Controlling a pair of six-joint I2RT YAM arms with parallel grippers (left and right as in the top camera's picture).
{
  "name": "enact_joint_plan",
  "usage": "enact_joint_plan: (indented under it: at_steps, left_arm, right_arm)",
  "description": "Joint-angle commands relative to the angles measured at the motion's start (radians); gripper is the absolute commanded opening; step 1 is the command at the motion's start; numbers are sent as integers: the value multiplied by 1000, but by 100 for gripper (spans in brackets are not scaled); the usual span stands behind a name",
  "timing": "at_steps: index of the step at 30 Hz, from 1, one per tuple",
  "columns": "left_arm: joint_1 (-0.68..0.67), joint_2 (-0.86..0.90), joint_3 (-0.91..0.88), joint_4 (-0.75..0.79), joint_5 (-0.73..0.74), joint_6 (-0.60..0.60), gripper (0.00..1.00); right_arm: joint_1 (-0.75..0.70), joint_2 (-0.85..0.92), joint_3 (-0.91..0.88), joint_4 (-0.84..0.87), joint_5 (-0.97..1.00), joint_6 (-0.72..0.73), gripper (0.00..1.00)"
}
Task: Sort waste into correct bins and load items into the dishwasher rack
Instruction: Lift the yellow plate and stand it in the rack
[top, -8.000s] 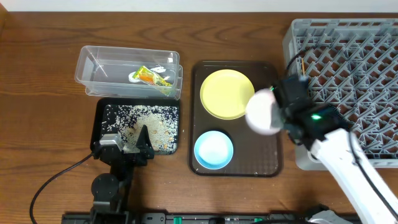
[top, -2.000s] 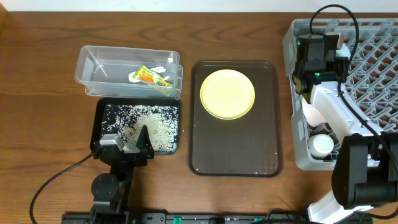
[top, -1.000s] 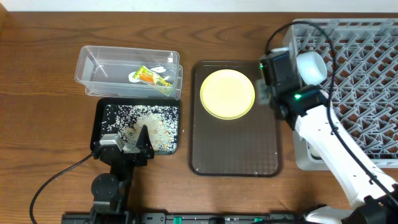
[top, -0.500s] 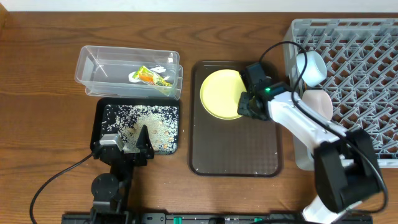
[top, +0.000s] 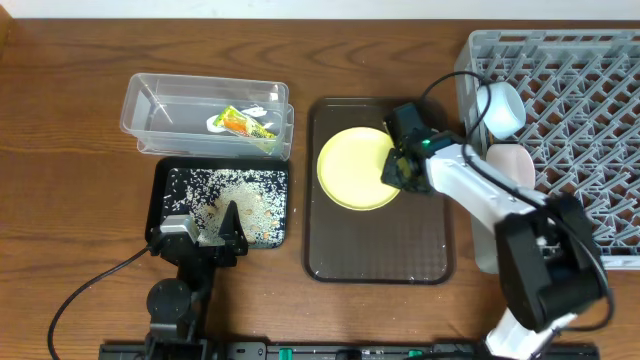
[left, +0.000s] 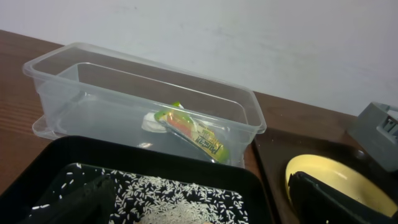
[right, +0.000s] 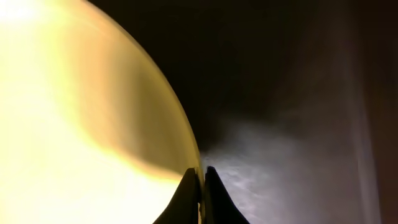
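- Plate (top: 350, 170) lies on the brown tray (top: 375, 245); right claw (top: 393, 172) pinches its rim, probably to carry it to the rack (top: 580, 130).
- Left claw (top: 203, 232) hangs spread, idle.

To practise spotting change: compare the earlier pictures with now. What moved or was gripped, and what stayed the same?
The pink bowl, held before, and the blue bowl, then on the tray, now sit in the rack. The right gripper came back, clamped the plate by its rim and shifted it slightly toward the robot. The wrapper, rice and left gripper stayed put.
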Motion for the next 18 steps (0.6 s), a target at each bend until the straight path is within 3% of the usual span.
enact_joint_plan:
  at_steps: [1, 6, 12, 18]
  left_arm:
    - [5, -6, -28, -15, -1, 9, 91]
    - [5, -6, -28, -14, -1, 9, 91]
    - [5, -6, -28, -14, -1, 9, 91]
    - [5, -6, -28, -15, -1, 9, 91]
  right_arm:
    - [-47, -174, -5, -7, 136, -131, 1]
    - [-88, -451, -5, 11, 448, -306, 1]
    - [-154, -648, -5, 106, 888, -600, 1]
    - [-277, -663, -5, 140, 951, -715, 1]
